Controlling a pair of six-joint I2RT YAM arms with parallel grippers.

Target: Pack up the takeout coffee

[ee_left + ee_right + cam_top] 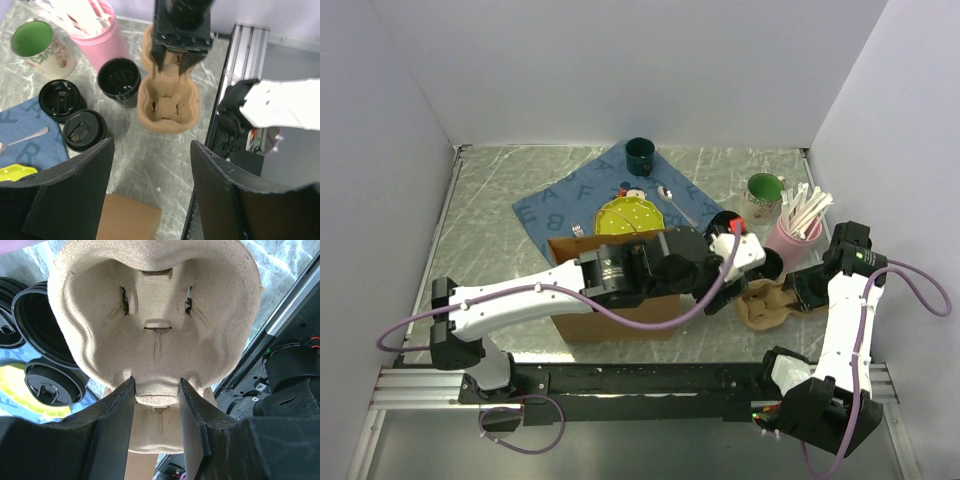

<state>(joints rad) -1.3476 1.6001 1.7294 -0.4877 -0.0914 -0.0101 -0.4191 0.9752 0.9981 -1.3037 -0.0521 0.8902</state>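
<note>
Three black takeout coffee cups stand together on the table. Two carry lids [60,100] [84,130]; the third cup [119,80] has no lid and looks empty. To their right lies the brown pulp carrier [167,102], both of its sockets empty. My right gripper [156,392] is shut on the carrier's narrow middle, seen from the front in the left wrist view [180,57]. My left gripper [152,170] hovers open above bare table between the carrier and the box, with nothing between its fingers [75,190]. From above, the left gripper [728,280] hides most of the cups.
A cardboard box [610,300] sits under the left arm, its corner [127,220] below my left fingers. A pink cup of sticks [795,235] and a white mug with a green inside [763,190] stand behind the cups. The blue cloth [570,200] carries a yellow plate [625,215], a spoon and a dark green mug [640,155].
</note>
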